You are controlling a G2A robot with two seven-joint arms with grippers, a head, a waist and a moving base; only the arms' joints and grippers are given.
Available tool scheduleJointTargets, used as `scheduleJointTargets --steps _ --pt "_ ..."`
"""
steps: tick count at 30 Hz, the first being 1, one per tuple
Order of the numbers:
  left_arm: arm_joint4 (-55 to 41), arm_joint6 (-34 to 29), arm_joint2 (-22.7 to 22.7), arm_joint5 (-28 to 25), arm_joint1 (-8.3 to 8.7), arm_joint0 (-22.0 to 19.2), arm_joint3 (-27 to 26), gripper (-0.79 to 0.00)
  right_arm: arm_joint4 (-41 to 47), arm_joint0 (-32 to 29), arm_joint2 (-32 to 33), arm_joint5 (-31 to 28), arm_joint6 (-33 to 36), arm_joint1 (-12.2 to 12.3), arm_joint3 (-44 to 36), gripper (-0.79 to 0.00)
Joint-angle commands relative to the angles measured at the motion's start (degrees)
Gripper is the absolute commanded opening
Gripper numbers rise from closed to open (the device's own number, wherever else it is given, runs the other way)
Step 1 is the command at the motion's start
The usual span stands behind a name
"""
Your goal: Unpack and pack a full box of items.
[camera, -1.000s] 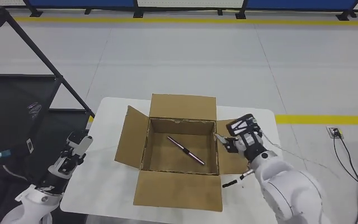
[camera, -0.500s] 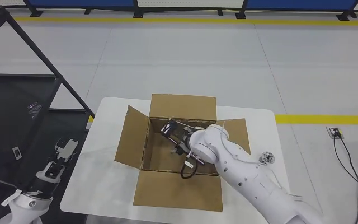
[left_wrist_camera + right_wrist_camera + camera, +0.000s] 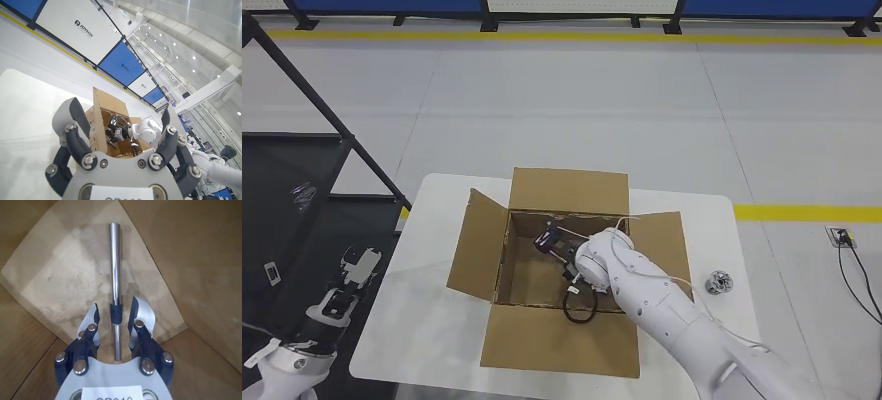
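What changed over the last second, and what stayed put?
The right hand swung from beside the right flap down into the box, and is now open astride the metal rod. The left hand drew back slightly, open. Box unmoved; rod still lying inside.

Brown box point(image 3: 56, 266), silver rod point(image 3: 115, 272) with black band.

Open brown cardboard box point(image 3: 568, 190), shiny metal rod point(image 3: 115, 275), black-banded, flat on its floor

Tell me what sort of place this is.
Probably a large factory or test hall: a yellow line painted on the pale floor, blue and white partition panels along its edge, and a high ceiling with rows of lights.
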Motion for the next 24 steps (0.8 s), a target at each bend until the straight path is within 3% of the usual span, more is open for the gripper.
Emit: scheduleJointTargets --steps 1,8,15,17,19,24 --pt "0.0 0.0 0.0 0.0 0.00 0.0 0.0 0.000 0.0 0.2 -0.3 0.1 -0.3 -0.6 1.3 -0.449" --pt "0.0 0.0 0.0 0.0 0.00 0.0 0.0 0.000 0.0 1.1 -0.8 -0.9 -0.7 -2.5 5.3 -0.520" --pt "0.0 0.0 0.0 0.0 0.00 0.0 0.0 0.000 0.7 1.8 -0.6 -2.1 -0.6 -3.8 8.9 -0.533" --pt "0.0 0.0 0.0 0.0 0.00 0.0 0.0 0.000 0.8 1.9 -0.5 -2.3 -0.9 -4.2 9.8 -0.600" --pt "0.0 0.0 0.0 0.0 0.00 0.0 0.0 0.000 1.0 2.1 -0.2 -2.4 -1.4 -4.4 10.6 -0.767" --pt "0.0 0.0 0.0 0.0 0.00 0.0 0.0 0.000 1.4 3.0 0.7 -3.2 -2.3 -4.7 11.3 -0.785"
